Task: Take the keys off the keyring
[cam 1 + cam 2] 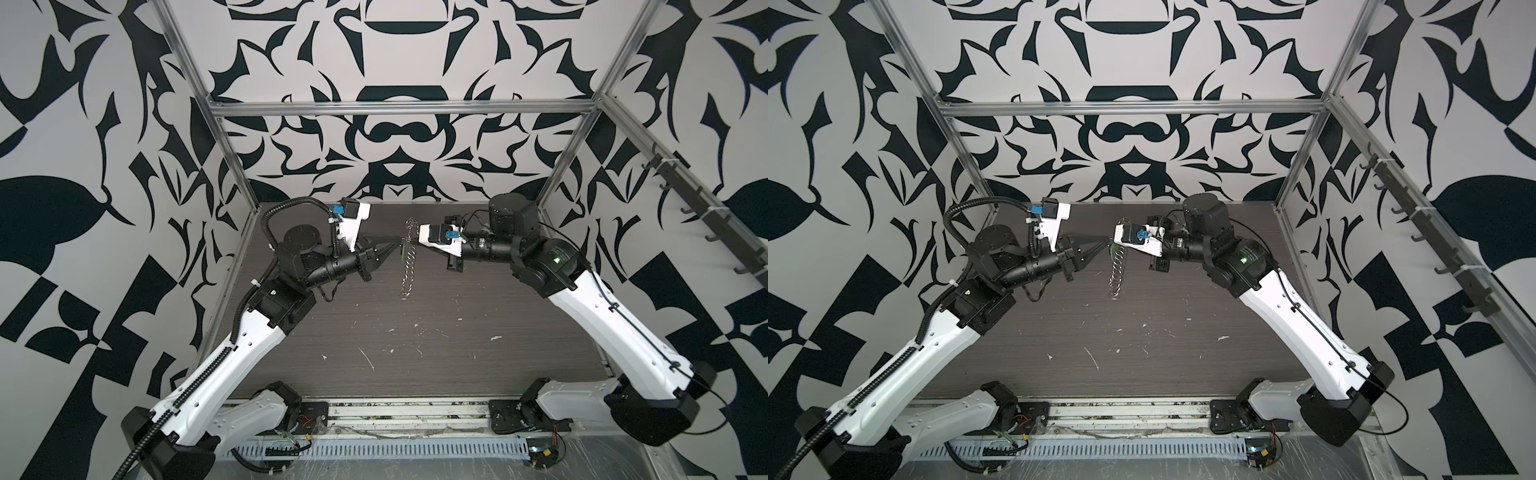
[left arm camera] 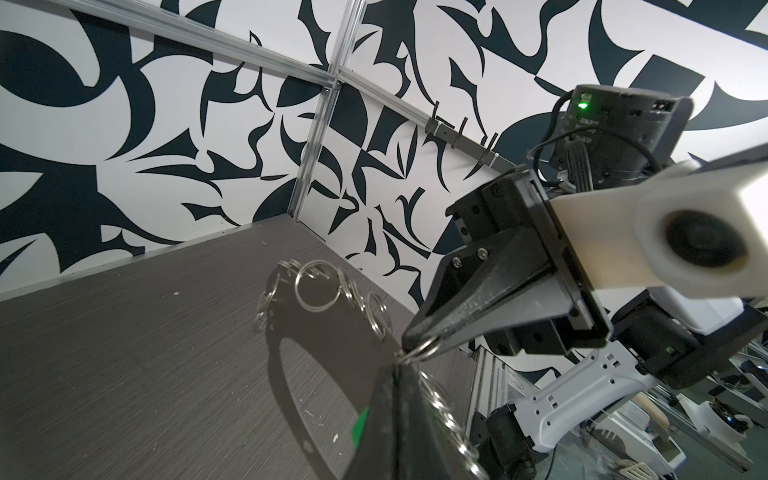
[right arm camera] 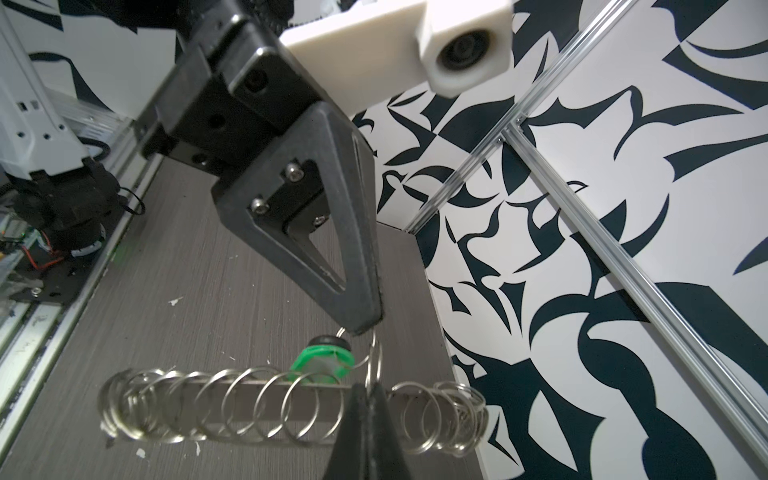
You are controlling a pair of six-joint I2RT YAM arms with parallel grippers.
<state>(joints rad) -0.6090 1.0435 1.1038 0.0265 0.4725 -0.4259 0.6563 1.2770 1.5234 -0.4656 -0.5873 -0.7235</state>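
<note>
Contact is happening at one small ring (image 3: 374,357). The left gripper (image 3: 365,327) is pinching it with jaws fully closed. The right gripper (image 2: 419,348) is clamping the same ring from the opposite side, its fingers pressed together, so the two tips are almost touching. The key (image 3: 328,341) with its green tag (image 3: 322,363) is hanging on this ring, just beside the left tips, so the left arm is the nearer one to it. The keyring (image 1: 406,270) is stretching away from the grip, with its long axis running from the far edge of the tabletop (image 1: 415,353) toward the near edge, across the line of the two arms. It is sitting over the far middle of the tabletop. Whether its lower end is resting on the wood, I cannot tell. I am judging that the coming move is depending on pulling apart along the arm line. Room is lying open toward the left, right and near edges, while the back wall (image 1: 395,166) is standing close behind.
</note>
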